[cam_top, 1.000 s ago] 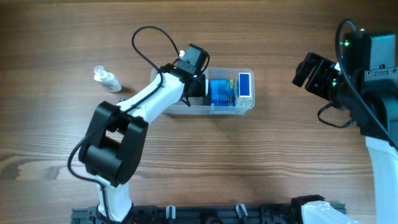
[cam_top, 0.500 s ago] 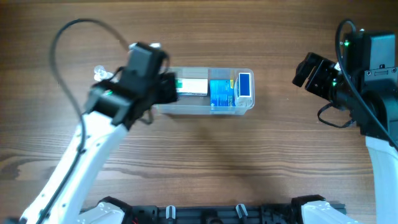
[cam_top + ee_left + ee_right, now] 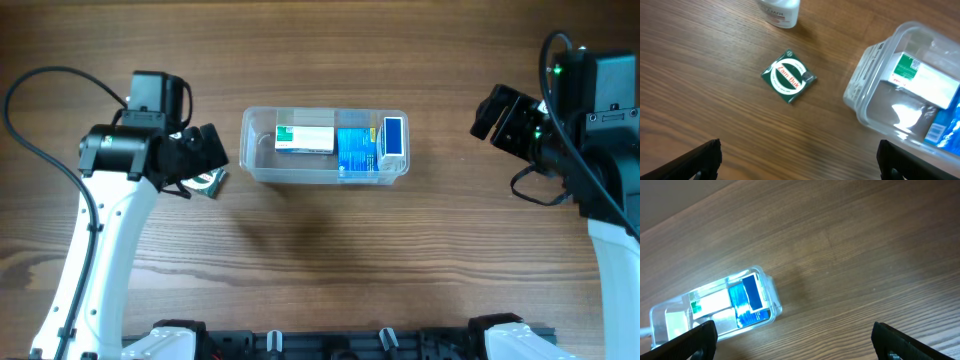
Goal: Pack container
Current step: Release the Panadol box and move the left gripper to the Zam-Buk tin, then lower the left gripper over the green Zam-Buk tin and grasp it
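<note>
Your left gripper [image 3: 799,163] hangs spread and empty above the unpacked Zam-Buk tin [image 3: 789,76], near the small bottle [image 3: 780,10]. The container [image 3: 259,171], mid-table, already holds three boxes. Your right gripper [image 3: 795,341] hovers spread, empty, well apart.
</note>
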`<action>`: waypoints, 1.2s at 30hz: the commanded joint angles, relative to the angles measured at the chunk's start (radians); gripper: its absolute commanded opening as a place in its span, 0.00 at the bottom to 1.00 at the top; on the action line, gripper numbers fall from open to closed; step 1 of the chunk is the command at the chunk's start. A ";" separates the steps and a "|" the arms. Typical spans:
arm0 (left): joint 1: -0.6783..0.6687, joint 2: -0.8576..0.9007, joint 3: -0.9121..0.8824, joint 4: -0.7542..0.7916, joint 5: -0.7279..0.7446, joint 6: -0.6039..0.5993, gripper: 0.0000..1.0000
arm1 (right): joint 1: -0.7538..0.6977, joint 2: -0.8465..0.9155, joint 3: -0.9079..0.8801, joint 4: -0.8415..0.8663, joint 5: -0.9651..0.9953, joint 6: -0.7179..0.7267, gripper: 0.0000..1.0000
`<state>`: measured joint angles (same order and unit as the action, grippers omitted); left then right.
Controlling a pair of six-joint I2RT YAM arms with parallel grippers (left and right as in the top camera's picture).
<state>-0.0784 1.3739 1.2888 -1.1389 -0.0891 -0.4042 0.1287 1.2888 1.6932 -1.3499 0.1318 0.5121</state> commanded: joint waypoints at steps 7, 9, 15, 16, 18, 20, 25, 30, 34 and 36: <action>0.076 0.077 -0.016 0.070 0.043 -0.195 0.78 | -0.004 0.004 0.013 0.000 0.003 0.012 1.00; 0.071 0.120 -0.021 0.080 0.036 -0.270 0.82 | -0.004 0.004 0.013 0.000 0.003 0.011 1.00; 0.042 0.266 -0.089 0.195 0.016 -0.390 0.83 | -0.004 0.004 0.013 0.000 0.003 0.011 1.00; 0.034 0.290 -0.094 0.206 0.012 -0.390 0.84 | -0.004 0.004 0.013 0.000 0.003 0.012 1.00; 0.023 0.332 -0.094 0.216 0.009 -0.394 0.85 | -0.004 0.004 0.013 0.000 0.003 0.011 1.00; 0.017 0.362 -0.094 0.221 0.009 -0.422 0.86 | -0.004 0.004 0.013 0.000 0.003 0.012 1.00; 0.015 0.391 -0.096 0.224 -0.043 -0.469 0.87 | -0.004 0.004 0.013 0.000 0.003 0.012 1.00; 0.015 0.394 -0.126 0.245 -0.110 -0.495 0.88 | -0.004 0.004 0.013 0.000 0.003 0.012 1.00; 0.015 0.394 -0.195 0.317 -0.114 -0.494 0.88 | -0.004 0.004 0.013 0.000 0.003 0.012 1.00; 0.015 0.394 -0.224 0.348 -0.114 -0.495 0.88 | -0.004 0.004 0.013 0.000 0.003 0.011 1.00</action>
<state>-0.0620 1.7546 1.1213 -0.8215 -0.1658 -0.8711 0.1287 1.2888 1.6932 -1.3499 0.1318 0.5121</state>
